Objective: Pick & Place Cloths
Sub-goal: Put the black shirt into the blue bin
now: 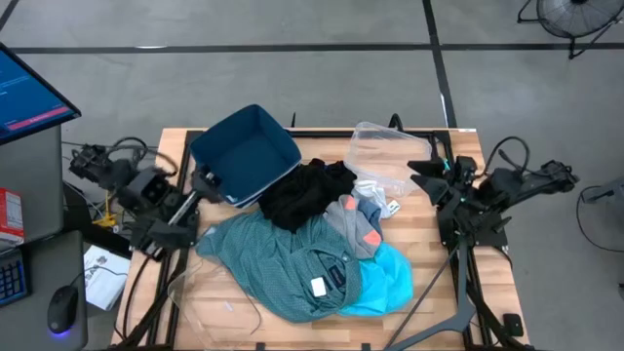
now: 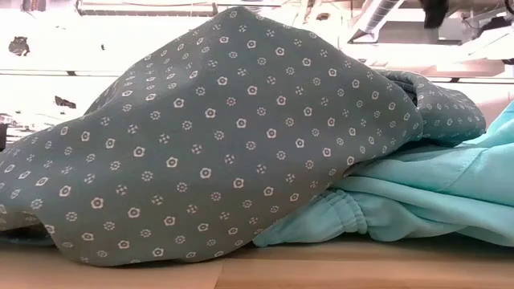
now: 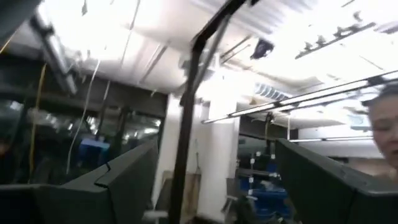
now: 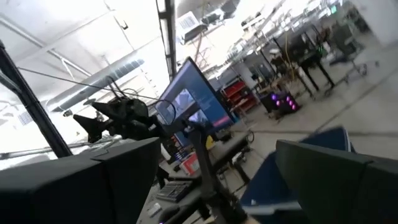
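High view: cloths heaped mid-table. Teal-green shirt (image 1: 278, 261) near-centre; black garment (image 1: 304, 195) beyond it; grey-and-coral socks (image 1: 356, 226) to its right; turquoise top (image 1: 385, 281) at the near right, touching the shirt. White socks (image 1: 378, 192) lie by a clear plastic tub (image 1: 382, 144) at far right. Dark blue bin (image 1: 244, 154) stands tilted at far left, nothing seen inside; a second clear tub (image 1: 210, 297) at the near left also looks unfilled.

Left gripper (image 1: 208, 182) sits just beside the bin's left edge; wrist view shows its fingers (image 3: 121, 180) apart, nothing between. Right gripper (image 1: 421, 175) hovers beside the far-right tub, fingers (image 4: 329, 171) likewise spread, nothing held.

Judgement: sorting not begun; every garment remains to be placed.

Writing: small white tag (image 1: 318, 286) on the shirt, unreadable. Low view shows the shirt's dotted print and the turquoise top.
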Action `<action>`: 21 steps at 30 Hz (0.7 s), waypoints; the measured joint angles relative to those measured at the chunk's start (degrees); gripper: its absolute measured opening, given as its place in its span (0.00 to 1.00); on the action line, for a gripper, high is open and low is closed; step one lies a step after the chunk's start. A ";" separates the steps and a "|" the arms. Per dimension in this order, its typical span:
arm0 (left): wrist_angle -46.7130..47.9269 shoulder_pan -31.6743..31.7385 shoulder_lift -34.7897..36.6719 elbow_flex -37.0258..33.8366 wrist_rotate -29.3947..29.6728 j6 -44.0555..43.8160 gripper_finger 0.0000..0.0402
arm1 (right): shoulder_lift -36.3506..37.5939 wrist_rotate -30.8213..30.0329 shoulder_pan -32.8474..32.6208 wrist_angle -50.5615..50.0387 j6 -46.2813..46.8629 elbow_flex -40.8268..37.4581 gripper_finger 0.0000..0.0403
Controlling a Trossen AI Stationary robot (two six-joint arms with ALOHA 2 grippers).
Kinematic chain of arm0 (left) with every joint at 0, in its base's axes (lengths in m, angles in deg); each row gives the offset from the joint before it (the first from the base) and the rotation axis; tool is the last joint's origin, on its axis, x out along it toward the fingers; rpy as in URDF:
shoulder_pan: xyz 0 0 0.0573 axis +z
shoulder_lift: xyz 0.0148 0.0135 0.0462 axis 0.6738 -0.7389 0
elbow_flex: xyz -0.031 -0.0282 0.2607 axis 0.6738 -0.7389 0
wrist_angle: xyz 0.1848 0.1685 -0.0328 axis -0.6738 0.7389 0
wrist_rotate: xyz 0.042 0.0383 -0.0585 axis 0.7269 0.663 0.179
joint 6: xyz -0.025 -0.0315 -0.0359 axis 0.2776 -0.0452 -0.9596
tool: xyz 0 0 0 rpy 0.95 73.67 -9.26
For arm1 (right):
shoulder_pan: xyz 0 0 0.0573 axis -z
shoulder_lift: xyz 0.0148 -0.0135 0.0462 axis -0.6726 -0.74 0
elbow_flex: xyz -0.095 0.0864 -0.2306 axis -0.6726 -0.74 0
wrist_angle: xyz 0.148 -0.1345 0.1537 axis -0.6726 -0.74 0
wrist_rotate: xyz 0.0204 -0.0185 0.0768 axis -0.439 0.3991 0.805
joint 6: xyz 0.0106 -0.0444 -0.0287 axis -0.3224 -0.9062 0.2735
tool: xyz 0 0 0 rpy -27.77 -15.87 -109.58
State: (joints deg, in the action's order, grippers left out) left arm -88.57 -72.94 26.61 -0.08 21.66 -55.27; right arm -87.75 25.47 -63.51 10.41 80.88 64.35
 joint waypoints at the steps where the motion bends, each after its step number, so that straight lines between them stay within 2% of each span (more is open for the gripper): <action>1: 2.28 1.52 -0.16 0.44 -0.04 -1.58 0.76 | -0.90 0.06 0.00 -0.09 -1.54 1.28 0.77; 6: 16.39 11.49 -2.45 1.21 0.69 -6.68 0.76 | -4.65 0.20 0.00 -0.33 -8.34 5.44 0.77; 13: 32.42 22.17 -8.70 1.21 0.94 -5.43 0.76 | -8.54 -0.31 0.02 -1.21 -9.22 6.13 0.77; 17: 35.86 25.47 -15.02 1.21 0.98 -2.95 0.76 | -10.34 -0.52 0.02 -1.54 -7.51 6.11 0.77; 21: 35.88 25.86 -22.63 1.21 1.27 0.45 0.76 | -12.73 -0.64 0.04 -1.66 -6.11 6.10 0.77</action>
State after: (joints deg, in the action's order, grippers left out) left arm -52.69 -47.08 3.98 1.13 22.94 -54.83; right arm -100.48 24.83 -63.46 8.75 74.76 70.46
